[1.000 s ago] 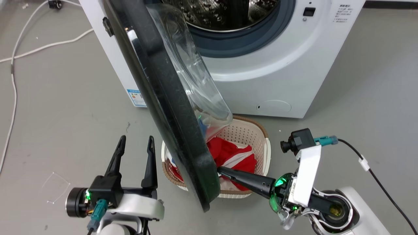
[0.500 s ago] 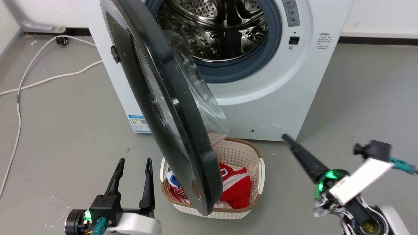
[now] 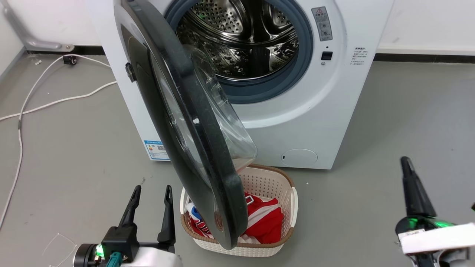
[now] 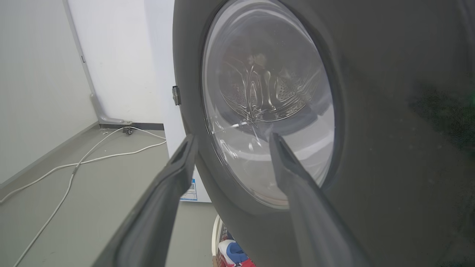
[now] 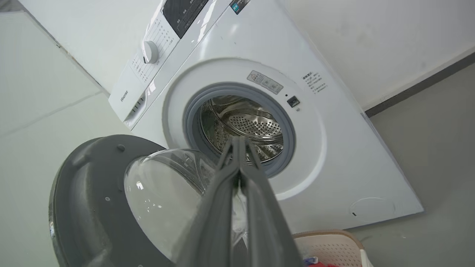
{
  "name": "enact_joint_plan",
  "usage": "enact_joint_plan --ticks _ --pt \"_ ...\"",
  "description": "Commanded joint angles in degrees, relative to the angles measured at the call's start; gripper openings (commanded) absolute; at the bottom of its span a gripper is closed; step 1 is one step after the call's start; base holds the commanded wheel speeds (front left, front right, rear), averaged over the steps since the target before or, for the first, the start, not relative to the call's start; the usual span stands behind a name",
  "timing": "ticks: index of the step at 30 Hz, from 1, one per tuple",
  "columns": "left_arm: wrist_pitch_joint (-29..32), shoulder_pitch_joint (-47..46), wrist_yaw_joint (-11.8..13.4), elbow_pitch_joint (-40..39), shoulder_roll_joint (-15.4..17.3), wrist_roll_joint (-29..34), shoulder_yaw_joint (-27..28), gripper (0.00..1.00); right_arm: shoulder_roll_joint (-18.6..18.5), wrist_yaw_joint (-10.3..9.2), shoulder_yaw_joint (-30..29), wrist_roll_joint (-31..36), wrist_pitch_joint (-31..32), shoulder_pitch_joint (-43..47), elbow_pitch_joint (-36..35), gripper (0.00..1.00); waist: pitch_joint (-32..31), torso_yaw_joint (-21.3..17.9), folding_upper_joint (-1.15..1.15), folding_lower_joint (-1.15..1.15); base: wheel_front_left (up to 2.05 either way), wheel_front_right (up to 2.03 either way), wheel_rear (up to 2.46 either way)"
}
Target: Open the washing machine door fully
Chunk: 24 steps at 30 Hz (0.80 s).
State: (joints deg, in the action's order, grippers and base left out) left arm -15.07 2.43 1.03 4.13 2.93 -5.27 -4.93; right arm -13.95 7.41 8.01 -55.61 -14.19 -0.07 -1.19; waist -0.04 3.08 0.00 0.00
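Standing about square to the washer (image 3: 334,111), door (image 3: 200,148) looks mostly open, not fully; left gripper (image 3: 153,189) spread, empty; right gripper (image 3: 407,163) closed, both clear.

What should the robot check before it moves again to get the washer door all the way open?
1. Washing machine door fully open: not ok, it stands out only partway.
2. Left end effector ready: ok, open, facing the door's outer side.
3. Right end effector free: ok, shut on nothing, apart from the door.
4. Laundry basket clear of the door's swing: cannot tell, it sits beneath the door's lower edge.
5. White cable out of the way: ok, it lies on the floor further left.
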Motion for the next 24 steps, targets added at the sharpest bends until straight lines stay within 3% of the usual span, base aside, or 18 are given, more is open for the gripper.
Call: enact_joint_plan --ticks 1,3,5,10,19,24 --pt "-0.16 0.72 0.13 -0.07 -0.09 0.25 0.13 1.00 0.85 0.14 -1.20 2.37 -0.55 0.81 0.67 0.00 -0.10 -0.12 0.00 0.00 0.00 0.00 0.00" --pt "-0.16 0.75 0.07 -0.07 -0.09 0.32 0.15 1.00 1.80 0.15 -4.28 10.66 -0.95 1.31 0.73 0.00 -0.23 -0.19 0.00 0.00 0.00 0.00 0.00" --pt "-0.16 0.79 0.07 -0.13 -0.08 0.38 0.21 1.00 5.06 0.14 -7.92 18.17 -0.95 1.89 -0.90 0.00 -0.33 -0.28 0.00 0.00 0.00 0.00 0.00" --pt "-0.16 1.04 -0.04 -0.12 -0.09 0.50 0.26 1.00 8.43 0.08 -10.61 36.75 -0.97 4.50 -4.95 0.00 -0.49 -0.32 0.00 0.00 0.00 0.00 0.00" --pt "-0.16 0.60 0.12 0.04 -0.09 0.23 -0.05 1.00 11.05 0.07 -10.96 51.28 -0.98 8.94 -3.18 0.00 -0.55 0.11 0.00 0.00 0.00 0.00 0.00" --pt "-0.16 0.72 0.32 -0.15 -0.08 0.54 0.04 1.00 11.11 0.07 -10.28 52.74 -0.99 10.90 -1.42 0.00 -0.56 0.23 0.00 0.00 0.00 0.00 0.00"
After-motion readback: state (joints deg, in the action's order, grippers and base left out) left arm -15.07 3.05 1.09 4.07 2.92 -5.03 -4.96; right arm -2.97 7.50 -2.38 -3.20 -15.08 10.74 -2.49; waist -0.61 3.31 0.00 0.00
